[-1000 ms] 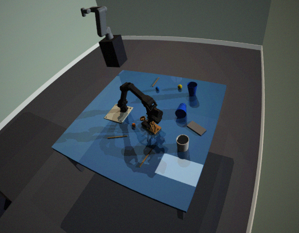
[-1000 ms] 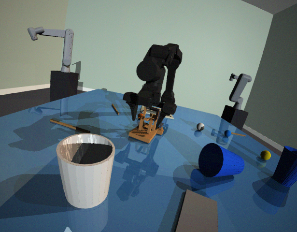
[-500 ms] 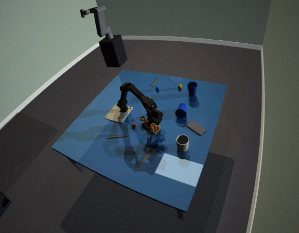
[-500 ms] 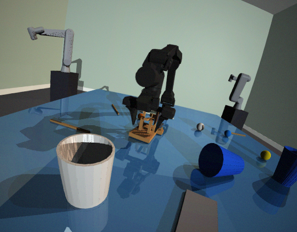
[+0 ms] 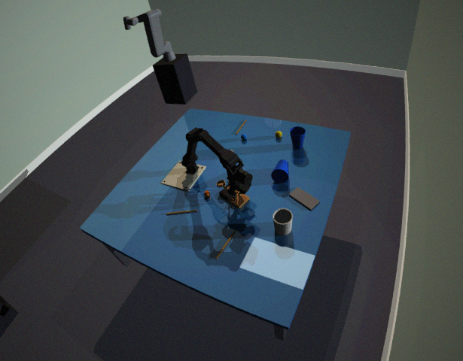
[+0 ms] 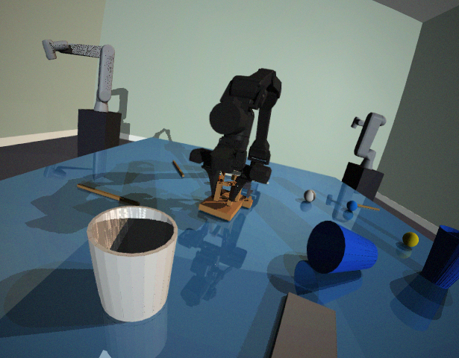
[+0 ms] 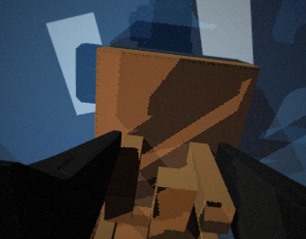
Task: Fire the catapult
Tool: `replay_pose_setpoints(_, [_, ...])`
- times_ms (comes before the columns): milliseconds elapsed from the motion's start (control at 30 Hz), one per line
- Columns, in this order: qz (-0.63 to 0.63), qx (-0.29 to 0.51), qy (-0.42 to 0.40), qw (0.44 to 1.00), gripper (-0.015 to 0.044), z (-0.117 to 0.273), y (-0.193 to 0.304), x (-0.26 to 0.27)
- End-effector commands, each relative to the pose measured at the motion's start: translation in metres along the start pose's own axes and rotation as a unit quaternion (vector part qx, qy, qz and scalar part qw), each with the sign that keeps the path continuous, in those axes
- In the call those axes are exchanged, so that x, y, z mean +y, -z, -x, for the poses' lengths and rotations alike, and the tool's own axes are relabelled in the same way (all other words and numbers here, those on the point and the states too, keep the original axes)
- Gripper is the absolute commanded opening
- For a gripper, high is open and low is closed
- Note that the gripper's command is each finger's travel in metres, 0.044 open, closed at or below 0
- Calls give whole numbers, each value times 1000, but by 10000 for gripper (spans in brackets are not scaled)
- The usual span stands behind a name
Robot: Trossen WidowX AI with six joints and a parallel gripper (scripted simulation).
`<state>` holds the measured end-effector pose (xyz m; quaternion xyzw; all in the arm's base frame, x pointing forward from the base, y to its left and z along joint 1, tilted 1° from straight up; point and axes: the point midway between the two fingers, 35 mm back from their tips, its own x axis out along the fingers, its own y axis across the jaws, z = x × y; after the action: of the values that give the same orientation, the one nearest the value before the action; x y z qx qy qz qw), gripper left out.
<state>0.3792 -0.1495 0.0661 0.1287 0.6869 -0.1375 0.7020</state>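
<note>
The orange-brown wooden catapult [image 5: 243,201] [image 6: 218,209] [image 7: 118,90] stands on the blue table. My gripper [image 5: 232,192] [image 6: 223,195] [image 7: 168,145] points down over it, shut on the catapult's upright frame, one finger on each side. The catapult's cup [image 5: 220,183] shows on the arm-base side; I cannot tell whether it holds a ball. An orange ball [image 5: 206,193] lies on the table between the arm's base and the catapult. The white mug [image 5: 282,225] [image 6: 133,285] stands upright, apart from the catapult, beyond its flat base end.
A blue cup [image 5: 280,172] [image 6: 357,250] lies on its side; another [image 5: 297,135] [image 6: 447,254] stands. Yellow [image 5: 278,134] [image 6: 410,239], blue [image 5: 244,137] [image 6: 351,205] and white [image 6: 309,195] balls lie farther off. A brown slab [image 5: 304,198] [image 6: 306,327], thin sticks and a pale sheet [image 5: 278,262] lie around.
</note>
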Motion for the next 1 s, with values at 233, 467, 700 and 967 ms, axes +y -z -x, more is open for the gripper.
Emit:
replay_pose_setpoints(233, [0,0,0,1000,0,50,0,0])
replay_pose_setpoints(467, [2,2,-1,1000,0,43,0,1])
replay_pose_setpoints(700, [2,2,-2,1000,0,32,-1,1])
replay_pose_setpoints(967, [2,3,-2,1000,0,19,-1,1])
